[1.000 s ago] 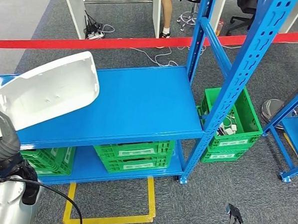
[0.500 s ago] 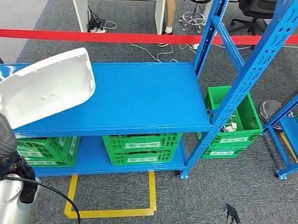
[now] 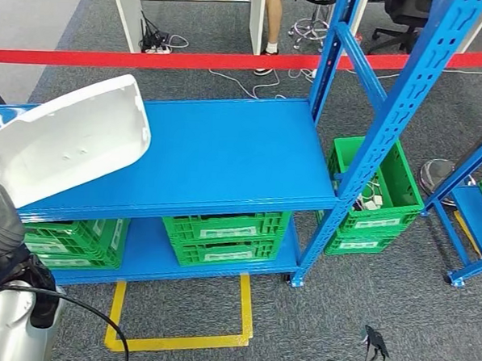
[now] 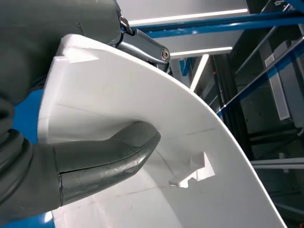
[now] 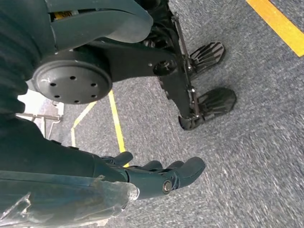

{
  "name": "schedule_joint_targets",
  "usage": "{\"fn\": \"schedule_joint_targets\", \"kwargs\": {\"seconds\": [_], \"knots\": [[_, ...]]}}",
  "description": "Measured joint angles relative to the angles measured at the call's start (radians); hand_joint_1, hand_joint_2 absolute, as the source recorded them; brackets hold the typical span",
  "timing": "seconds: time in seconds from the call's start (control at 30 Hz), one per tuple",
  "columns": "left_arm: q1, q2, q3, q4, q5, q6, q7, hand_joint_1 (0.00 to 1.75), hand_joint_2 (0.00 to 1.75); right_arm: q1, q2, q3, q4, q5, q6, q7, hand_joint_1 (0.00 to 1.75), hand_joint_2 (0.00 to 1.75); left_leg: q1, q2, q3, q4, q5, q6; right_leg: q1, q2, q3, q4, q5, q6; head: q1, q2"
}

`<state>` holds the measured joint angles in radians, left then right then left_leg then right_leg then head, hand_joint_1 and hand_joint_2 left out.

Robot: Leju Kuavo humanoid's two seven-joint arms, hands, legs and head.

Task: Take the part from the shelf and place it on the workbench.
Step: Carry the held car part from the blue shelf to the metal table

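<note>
The left hand [image 3: 1, 220] grips the white moulded part [image 3: 63, 143], a long curved plastic shell with a rounded far end. In the head view the part is held above the left portion of the blue shelf [image 3: 228, 151], tilted, with its rounded end over the shelf's upper deck and its near end at the hand. It is clear of the deck surface.

In the left wrist view the grey thumb [image 4: 107, 154] lies across the inner face of the part [image 4: 150, 118], and the darker fingers [image 4: 143, 47] wrap over the opposite edge. The part is therefore clamped between thumb and fingers. A small stepped rib [image 4: 192, 171] is visible on the inner face.

The right hand [image 5: 154, 175] hangs low beside the robot's body, above the grey carpet [image 5: 251, 156]. Its fingers are extended, lying close together, and hold nothing.

The upper deck of the shelf carries nothing else. The lower deck holds green plastic crates [image 3: 227, 236], stacked, with a further stack [image 3: 77, 241] at the left. Another green crate [image 3: 377, 200] stands on the floor beside the right-hand upright [image 3: 388, 115]. A yellow floor marking [image 3: 181, 339] outlines a rectangle in front of the shelf. A red barrier tape [image 3: 171, 60] runs across behind the shelf. A person's leg [image 3: 274, 20] is visible beyond it, beside a white desk.
</note>
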<state>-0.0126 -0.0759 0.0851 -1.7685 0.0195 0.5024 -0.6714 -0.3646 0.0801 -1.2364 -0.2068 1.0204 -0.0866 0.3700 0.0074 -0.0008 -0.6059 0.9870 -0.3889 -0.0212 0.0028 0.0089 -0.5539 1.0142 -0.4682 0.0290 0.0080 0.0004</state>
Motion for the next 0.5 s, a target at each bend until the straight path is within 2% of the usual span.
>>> {"fn": "schedule_joint_targets", "kwargs": {"seconds": [0.07, 0.13, 0.2, 0.23, 0.27, 0.3, 0.33, 0.37, 0.4, 0.47, 0.5], "knots": [[0.0, 0.0, 0.0, 0.0, 0.0, 0.0, 0.0, 1.75, 1.75, 0.0, 0.0, 0.0, 0.0, 0.0, 0.0, 0.0, 0.0, 1.75, 0.001, 0.0, 0.0, -0.001, 0.001, -0.001, 0.001, 0.0, -0.001, 0.0, 0.001, -0.001, 0.0, 0.0], [0.001, 0.0, 0.001, -0.001, 0.0, 0.0, 0.0, 1.75, 1.75, 0.001, 0.0, 0.0, 0.0, 0.0, 0.0, 0.001, 0.0, 1.75, 0.001, 0.0, -0.002, -0.001, 0.001, -0.007, 0.0, -0.001, -0.002, -0.005, 0.008, -0.009, 0.0, 0.0], [0.0, 0.002, 0.003, -0.004, 0.0, 0.0, 0.0, 1.75, 1.75, 0.0, 0.0, 0.0, 0.0, 0.0, 0.0, 0.001, 0.0, 1.75, 0.002, -0.001, -0.028, 0.055, -0.049, -0.017, -0.005, -0.003, -0.01, -0.014, 0.024, -0.023, -0.003, 0.0], [0.0, 0.002, 0.004, -0.005, 0.0, 0.0, 0.0, 1.75, 1.75, -0.001, 0.0, 0.0, 0.0, 0.0, 0.0, 0.001, 0.0, 1.75, 0.002, -0.001, -0.055, 0.124, -0.094, -0.022, -0.007, -0.004, -0.018, -0.018, 0.033, -0.028, -0.005, 0.0], [-0.001, 0.003, 0.006, -0.006, 0.0, 0.002, 0.0, 1.75, 1.75, -0.001, 0.0, 0.0, 0.0, -0.001, 0.005, -0.005, 0.0, 1.75, 0.003, -0.001, -0.047, 0.145, -0.11, -0.026, -0.01, -0.004, -0.032, -0.016, 0.043, -0.027, -0.007, 0.0], [-0.002, 0.005, 0.009, -0.007, 0.0, 0.007, -0.004, 1.75, 1.75, -0.001, 0.0, 0.0, 0.0, -0.004, 0.012, -0.022, 0.0, 1.75, 0.005, -0.001, -0.025, 0.124, -0.103, -0.017, -0.01, -0.003, -0.052, -0.009, 0.051, -0.014, -0.008, 0.0], [-0.004, 0.006, 0.013, -0.01, 0.0, 0.012, -0.007, 1.75, 1.75, -0.001, 0.0, 0.0, 0.0, -0.007, 0.017, -0.041, 0.0, 1.75, 0.007, -0.002, 0.0, 0.092, -0.088, -0.005, -0.011, -0.003, -0.074, 0.01, 0.046, 0.0, -0.007, 0.0], [-0.005, 0.007, 0.016, -0.014, 0.0, 0.017, -0.01, 1.75, 1.75, -0.002, 0.0, 0.0, 0.0, -0.011, 0.02, -0.062, 0.0, 1.75, 0.008, -0.002, 0.036, 0.025, -0.056, 0.009, -0.012, -0.003, -0.098, 0.048, 0.027, 0.015, -0.005, 0.0], [-0.006, 0.008, 0.018, -0.017, 0.0, 0.021, -0.013, 1.75, 1.75, -0.003, -0.001, 0.001, 0.0, -0.013, 0.018, -0.078, 0.0, 1.75, 0.008, -0.003, 0.037, 0.004, -0.047, 0.024, -0.011, -0.003, -0.124, 0.104, -0.008, 0.027, -0.004, 0.0], [-0.002, 0.008, 0.019, -0.021, 0.0, 0.023, -0.013, 1.75, 1.75, -0.004, -0.001, 0.003, 0.0, -0.012, 0.007, -0.087, 0.0, 1.75, 0.005, -0.003, 0.024, 0.005, -0.038, 0.029, -0.011, -0.004, -0.165, 0.24, -0.083, 0.031, -0.002, 0.0], [0.001, 0.008, 0.02, -0.022, 0.0, 0.025, -0.013, 1.75, 1.75, -0.004, -0.001, 0.003, 0.0, -0.012, 0.003, -0.089, 0.0, 1.75, 0.003, -0.003, 0.018, 0.006, -0.033, 0.03, -0.011, -0.004, -0.173, 0.282, -0.101, 0.03, -0.002, 0.0]]}}
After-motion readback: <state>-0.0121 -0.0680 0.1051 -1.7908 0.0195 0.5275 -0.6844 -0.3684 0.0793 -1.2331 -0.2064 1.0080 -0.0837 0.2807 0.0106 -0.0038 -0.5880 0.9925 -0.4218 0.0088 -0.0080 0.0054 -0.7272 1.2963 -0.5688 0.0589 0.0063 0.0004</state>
